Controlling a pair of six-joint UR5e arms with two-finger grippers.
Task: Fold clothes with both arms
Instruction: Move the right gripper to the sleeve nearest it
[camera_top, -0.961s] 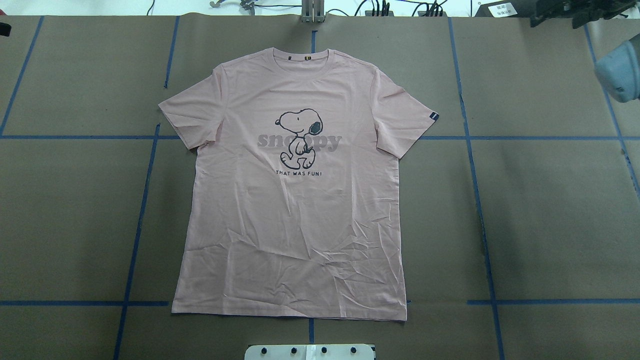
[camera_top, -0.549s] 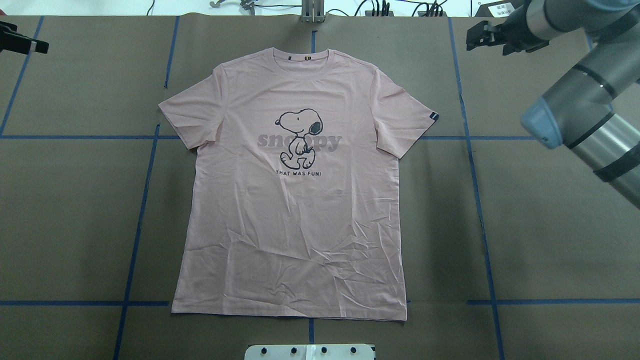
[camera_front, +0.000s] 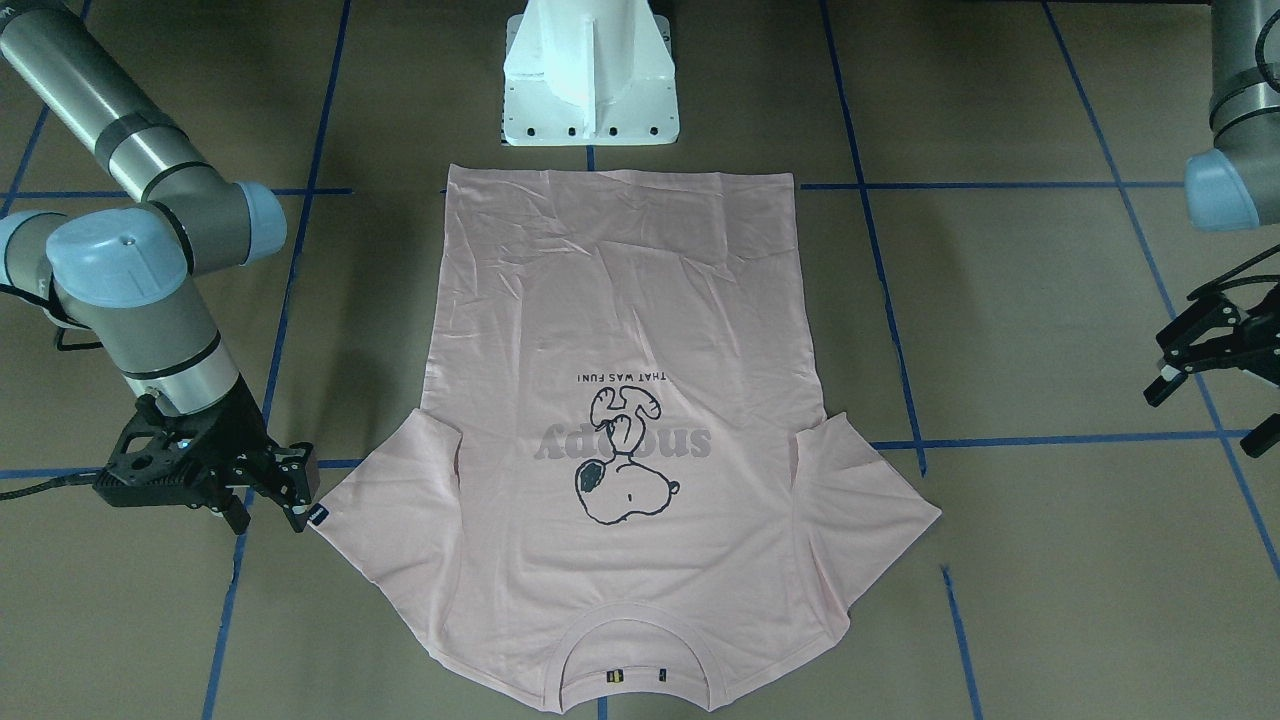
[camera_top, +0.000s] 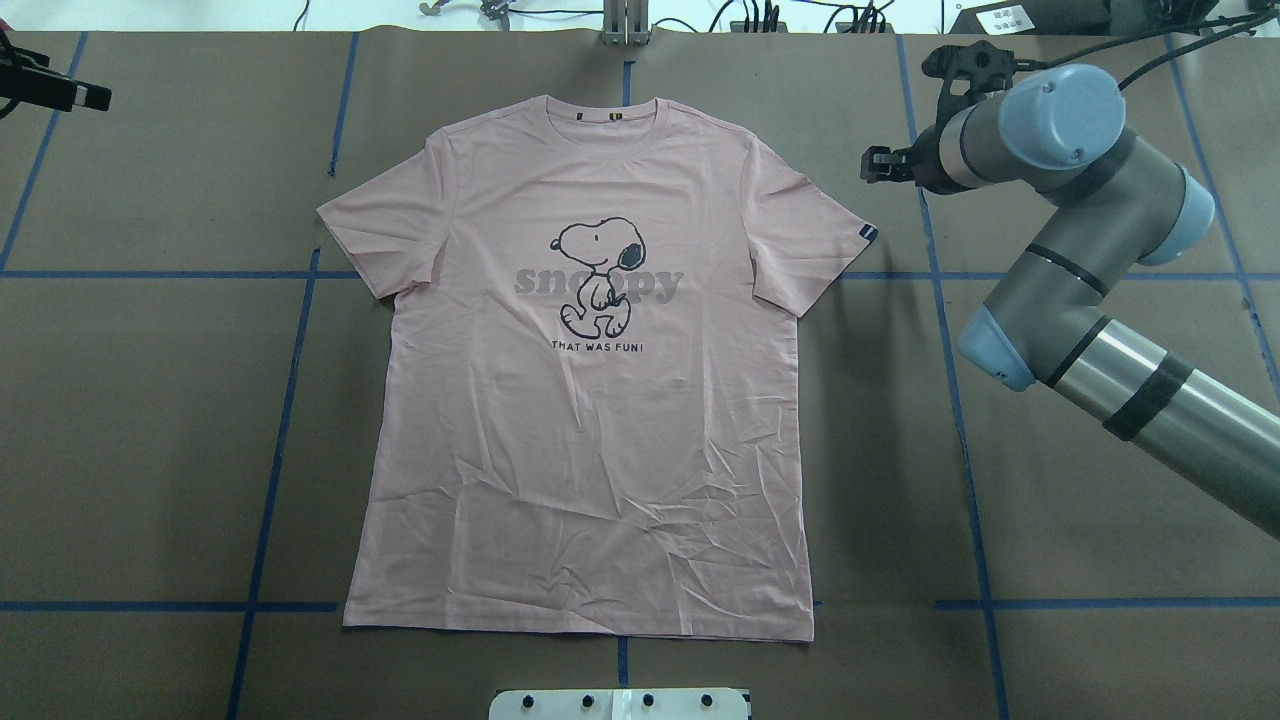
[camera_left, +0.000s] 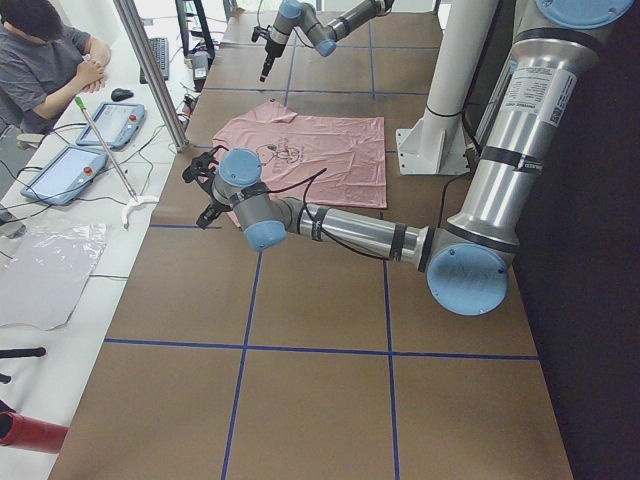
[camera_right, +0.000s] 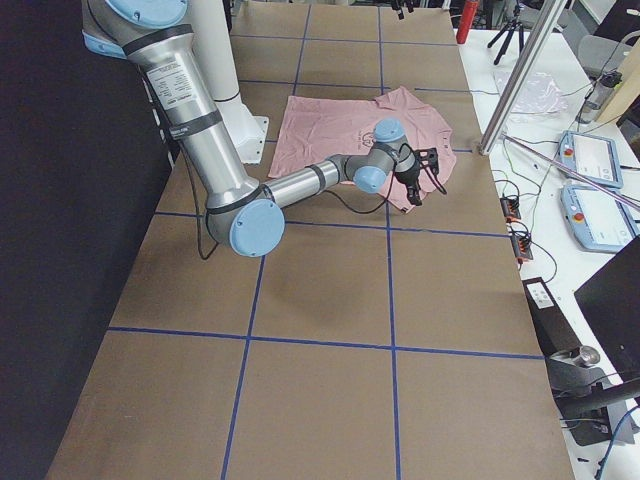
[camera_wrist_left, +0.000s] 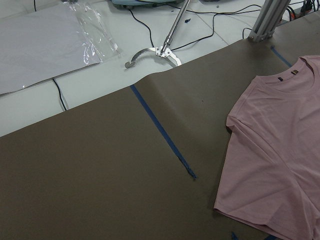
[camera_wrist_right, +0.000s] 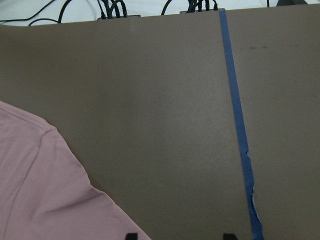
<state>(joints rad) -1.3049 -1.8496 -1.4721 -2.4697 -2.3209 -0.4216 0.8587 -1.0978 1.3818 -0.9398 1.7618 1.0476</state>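
Note:
The pale pink T-shirt (camera_top: 590, 440) lies flat, print up, collar at the table's far side; it also shows in the front view (camera_front: 620, 300). Its black sleeve tag (camera_top: 868, 232) is on the sleeve at the overhead view's right. My right gripper (camera_top: 878, 165) hovers just beyond that sleeve; in the front view it (camera_front: 272, 500) sits beside the tag (camera_front: 318, 515). Its fingertips (camera_wrist_right: 131, 235) stand apart and hold nothing, with the sleeve's edge (camera_wrist_right: 40, 190) below left. My left gripper (camera_front: 1208, 412) is open and empty, well off the other sleeve (camera_wrist_left: 280, 150).
Brown paper with blue tape lines (camera_top: 955, 400) covers the table. The white pedestal base (camera_front: 590, 80) stands at the shirt's hem. A grabber tool (camera_wrist_left: 165, 47) and a plastic sheet (camera_wrist_left: 45, 45) lie on the white side bench. An operator (camera_left: 40, 60) sits there.
My right arm has swung in from the overhead view's right, bringing its gripper close to the tagged sleeve. The left gripper has shifted slightly at the far left corner. The shirt has not moved.

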